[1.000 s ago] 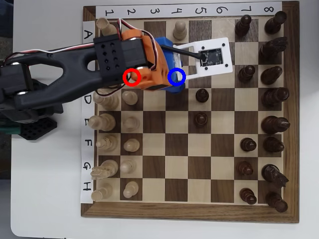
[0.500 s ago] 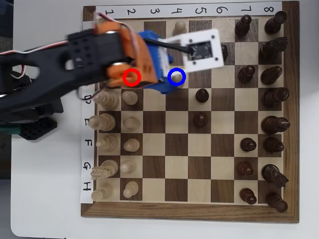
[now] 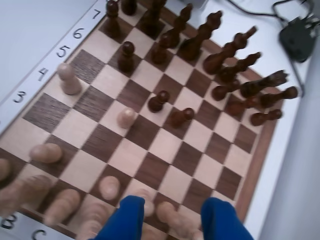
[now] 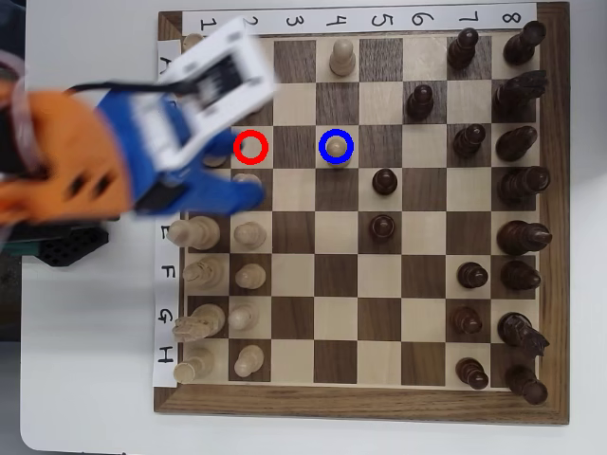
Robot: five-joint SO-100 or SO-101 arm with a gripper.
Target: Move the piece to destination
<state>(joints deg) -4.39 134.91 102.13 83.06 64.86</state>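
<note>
Pale pawn (image 4: 338,152) stands upright and alone on the light square ringed in blue (image 4: 337,146), well out ahead of its own rank; in the wrist view the same pawn (image 3: 126,117) sits by itself mid-board with two dark pawns (image 3: 158,100) just beyond it. Nothing touches it. By the look of things the placing is done, since the piece rests on the marked destination and stands free. The red-ringed square (image 4: 251,146) shows no clear pawn inside the ring, which fits a piece lifted from there, though the arm's blur covers part of that corner. The gripper (image 4: 213,194) hangs over the near left part of the board in the overhead view, blurred, its blue fingers above the light pieces' ranks, well apart from the pawn. In the wrist view the two blue fingers (image 3: 122,220) rise from the bottom edge with a wide gap between them and nothing held; light pawns show through that gap. Reading: jaws spread, empty. The wooden chessboard (image 4: 360,406) has a dark frame, with paper strips of numbers along the top and letters down the left side. Dark pieces crowd the far right files, mostly at home. The board lies on a plain white table (image 4: 85,379); a black cable and a dark object (image 3: 300,32) lie off the board's far corner in the wrist view.
</note>
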